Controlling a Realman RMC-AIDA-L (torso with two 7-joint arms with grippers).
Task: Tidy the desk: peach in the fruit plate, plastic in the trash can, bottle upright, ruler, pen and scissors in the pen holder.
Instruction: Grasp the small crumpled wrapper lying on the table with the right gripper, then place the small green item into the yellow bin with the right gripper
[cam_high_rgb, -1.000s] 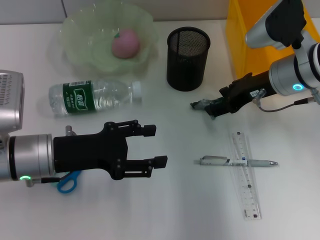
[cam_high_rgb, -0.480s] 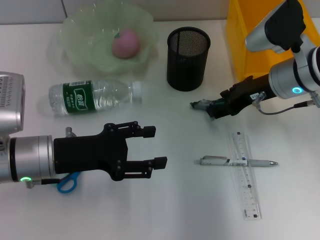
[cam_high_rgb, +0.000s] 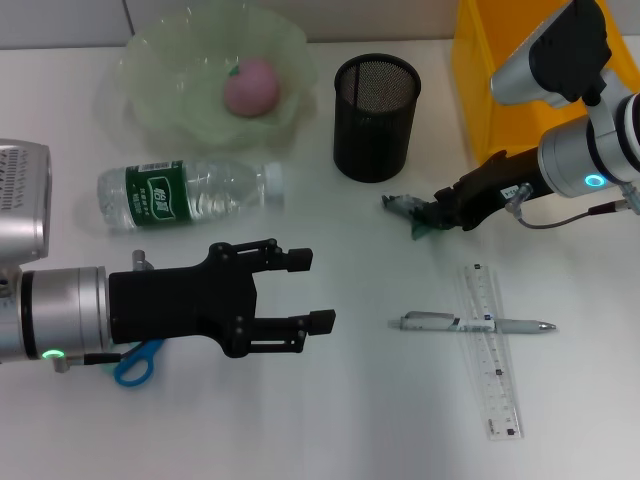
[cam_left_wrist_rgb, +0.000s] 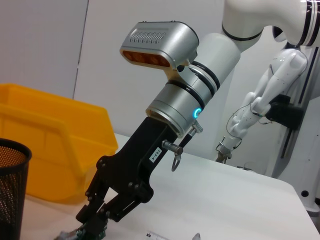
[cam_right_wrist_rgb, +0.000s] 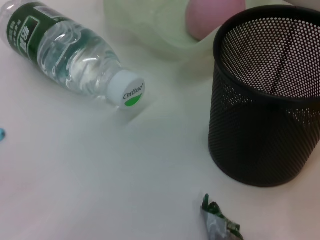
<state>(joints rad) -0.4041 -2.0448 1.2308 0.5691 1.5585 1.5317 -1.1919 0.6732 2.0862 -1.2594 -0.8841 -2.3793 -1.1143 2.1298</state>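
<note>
A pink peach (cam_high_rgb: 250, 85) lies in the pale green fruit plate (cam_high_rgb: 150, 95) at the back left. The clear bottle (cam_high_rgb: 185, 192) with a green label rests on its side in front of the plate. My right gripper (cam_high_rgb: 430, 214) is closing on a crumpled piece of plastic (cam_high_rgb: 404, 206) just right of the black mesh pen holder (cam_high_rgb: 376, 115). The left wrist view shows that gripper (cam_left_wrist_rgb: 95, 220) closing on the plastic. A pen (cam_high_rgb: 470, 323) lies across the clear ruler (cam_high_rgb: 493, 350) at the front right. Blue scissors (cam_high_rgb: 135, 362) peek out under my open left gripper (cam_high_rgb: 311, 292).
A yellow bin (cam_high_rgb: 495, 80) stands at the back right, behind the right arm. In the right wrist view the bottle (cam_right_wrist_rgb: 75, 55), the pen holder (cam_right_wrist_rgb: 265, 100) and the plastic (cam_right_wrist_rgb: 220, 226) all show.
The right gripper has partly closed on the plastic. The left arm has stayed still.
</note>
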